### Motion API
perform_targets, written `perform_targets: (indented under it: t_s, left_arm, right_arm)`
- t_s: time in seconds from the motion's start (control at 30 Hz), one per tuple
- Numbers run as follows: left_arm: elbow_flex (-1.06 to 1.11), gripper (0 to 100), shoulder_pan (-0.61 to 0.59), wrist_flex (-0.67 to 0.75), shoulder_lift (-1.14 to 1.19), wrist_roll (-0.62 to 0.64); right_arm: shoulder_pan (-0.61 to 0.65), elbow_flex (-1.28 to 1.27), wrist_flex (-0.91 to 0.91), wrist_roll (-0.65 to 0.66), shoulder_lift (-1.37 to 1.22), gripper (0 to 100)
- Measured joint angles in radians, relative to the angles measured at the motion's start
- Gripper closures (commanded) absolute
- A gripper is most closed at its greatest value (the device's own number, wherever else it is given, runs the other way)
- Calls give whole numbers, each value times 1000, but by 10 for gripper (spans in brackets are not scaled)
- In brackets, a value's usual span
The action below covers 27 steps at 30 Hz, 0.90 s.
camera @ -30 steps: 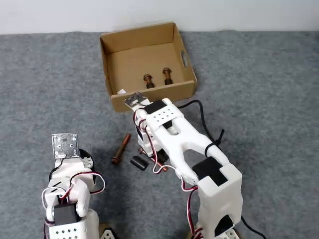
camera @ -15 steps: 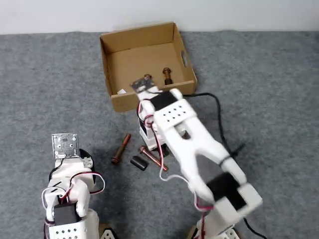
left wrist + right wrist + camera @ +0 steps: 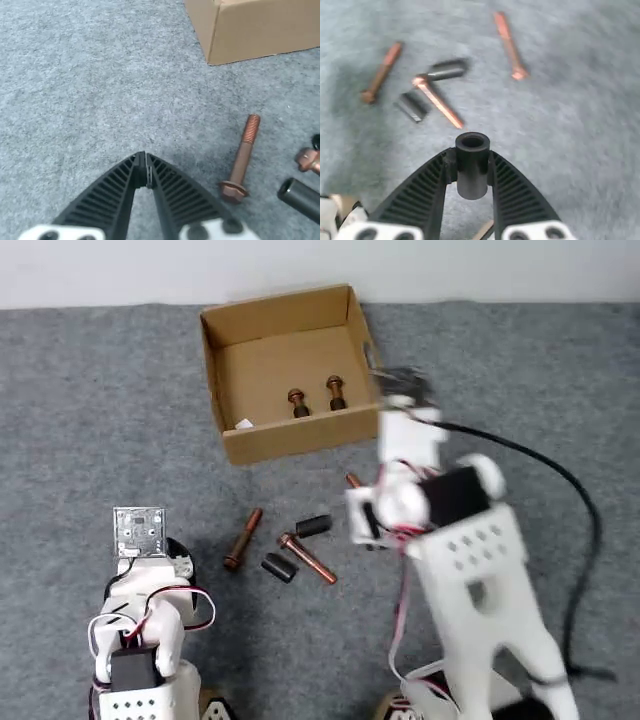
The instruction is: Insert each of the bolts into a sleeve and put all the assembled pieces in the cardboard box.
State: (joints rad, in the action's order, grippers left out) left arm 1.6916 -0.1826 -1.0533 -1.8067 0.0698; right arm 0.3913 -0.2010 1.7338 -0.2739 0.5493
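Note:
In the right wrist view my right gripper (image 3: 472, 161) is shut on a black sleeve (image 3: 472, 171), held upright above the carpet. Below it lie three copper bolts (image 3: 381, 72) (image 3: 438, 101) (image 3: 509, 44) and two loose black sleeves (image 3: 447, 70) (image 3: 412, 106). From above, the bolts (image 3: 243, 538) (image 3: 307, 558) and sleeves (image 3: 313, 526) (image 3: 279, 567) lie in front of the cardboard box (image 3: 300, 437), and the right arm (image 3: 450, 510) stands raised to their right. Two assembled pieces (image 3: 298, 403) (image 3: 336, 393) stand inside the box. My left gripper (image 3: 145, 169) is shut and holds nothing, close to one bolt (image 3: 241, 160).
Grey carpet covers the table, with free room left of the box and along the right side. The right arm's black cable (image 3: 560, 480) loops out to the right. A corner of the box (image 3: 250, 30) stands ahead of the left gripper.
The right arm has lifted and swung right, away from the box front, with a sleeve in its gripper, uncovering a sleeve and bolts. The left arm barely shifted.

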Motion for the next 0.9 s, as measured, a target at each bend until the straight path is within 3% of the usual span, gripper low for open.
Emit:
perform_targets:
  t_s: [0.2,0.5,0.73,0.9]
  left_arm:
    - [-54,995,6,-2,0,0]
    - [-308,995,129,-138,23,31]
    - [-559,995,181,-172,382,127]
    - [-802,994,270,-204,736,256]
  right_arm:
    - [-212,-316,-123,2,347,991]
    - [-353,-779,-219,20,819,991]
    - [-431,-921,-227,20,1068,991]
    - [-465,-950,-232,20,1096,991]
